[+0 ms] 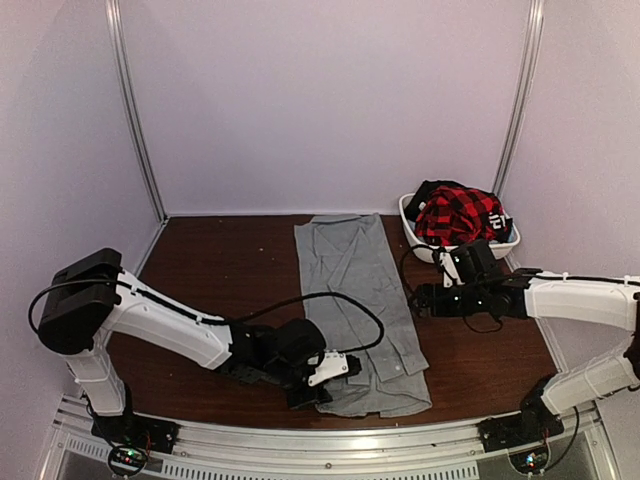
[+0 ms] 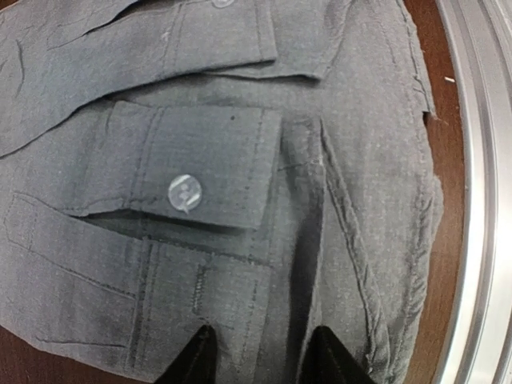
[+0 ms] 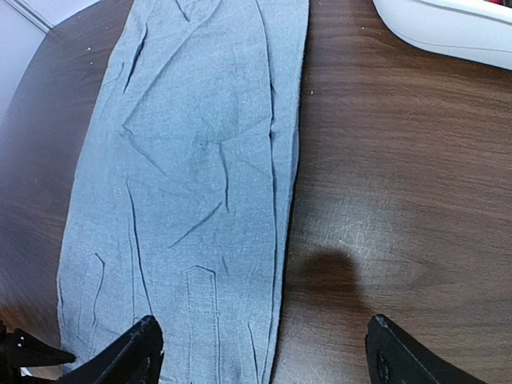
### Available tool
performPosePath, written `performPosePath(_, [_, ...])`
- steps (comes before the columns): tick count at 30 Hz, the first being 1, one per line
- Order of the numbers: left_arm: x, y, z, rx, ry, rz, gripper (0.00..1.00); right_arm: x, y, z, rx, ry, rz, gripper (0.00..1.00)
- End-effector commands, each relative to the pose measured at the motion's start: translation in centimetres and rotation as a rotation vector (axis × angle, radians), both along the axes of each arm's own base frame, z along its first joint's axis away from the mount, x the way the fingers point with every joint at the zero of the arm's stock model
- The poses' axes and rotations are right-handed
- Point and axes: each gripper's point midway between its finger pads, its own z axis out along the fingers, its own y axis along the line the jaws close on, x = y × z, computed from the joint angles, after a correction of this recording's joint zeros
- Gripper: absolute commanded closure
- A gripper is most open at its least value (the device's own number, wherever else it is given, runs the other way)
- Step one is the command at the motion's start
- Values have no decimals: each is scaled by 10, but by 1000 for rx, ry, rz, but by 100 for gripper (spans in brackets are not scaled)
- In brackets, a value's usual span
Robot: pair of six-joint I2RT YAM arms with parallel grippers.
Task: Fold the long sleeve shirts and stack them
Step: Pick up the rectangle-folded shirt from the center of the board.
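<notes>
A light-grey long sleeve shirt [image 1: 355, 300] lies folded into a long narrow strip down the middle of the table. Its near end fills the left wrist view, where a buttoned cuff [image 2: 184, 192] lies on top. My left gripper [image 1: 310, 390] is down on that near end. Its fingertips [image 2: 196, 360] stand partly apart, pressed onto the cloth, with a raised crease of the shirt [image 2: 264, 304] between them. My right gripper [image 1: 422, 298] hovers just right of the shirt's right edge [image 3: 200, 160], wide open [image 3: 270, 348] and empty, straddling that edge.
A white basket [image 1: 430, 252] at the back right holds a red-and-black checked garment [image 1: 455, 215] and dark cloth; its rim shows in the right wrist view [image 3: 448, 28]. A metal rail [image 2: 480, 200] runs along the table's near edge, close to the shirt's end.
</notes>
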Motion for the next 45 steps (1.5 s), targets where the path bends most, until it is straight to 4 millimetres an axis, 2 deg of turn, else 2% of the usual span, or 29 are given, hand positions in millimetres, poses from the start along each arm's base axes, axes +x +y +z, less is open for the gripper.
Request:
performPosePath(1, [-1, 19, -21, 83, -10, 30, 66, -8, -6, 4, 11, 1, -10, 11])
performPosePath(7, [6, 24, -10, 53, -58, 63, 100, -18, -7, 7, 26, 8, -2, 12])
performPosePath(11, [2, 21, 5, -5, -33, 45, 100, -30, 0, 14, 44, -12, 29, 13])
performPosePath(15, [-4, 21, 18, -49, 114, 53, 100, -52, 22, 29, 58, -53, 130, 13])
performPosePath(20, [-4, 33, 32, -70, 243, 89, 100, -95, 50, 36, 33, -70, 280, 12])
performPosePath(25, [-8, 41, 36, -77, 320, 118, 100, -138, 72, 35, 36, -76, 405, 12])
performPosePath(29, [-16, 50, 29, -82, 367, 145, 100, -162, 82, 19, -48, -66, 476, 12])
performPosePath(36, [-18, 59, 21, -57, 389, 193, 100, -185, 104, -17, -228, -20, 611, 13])
performPosePath(41, [-16, 63, 20, -43, 387, 214, 100, -204, 120, -30, -271, -11, 720, 13])
performPosePath(45, [-16, 63, 17, -33, 385, 217, 100, -211, 123, -44, -317, 16, 763, 16])
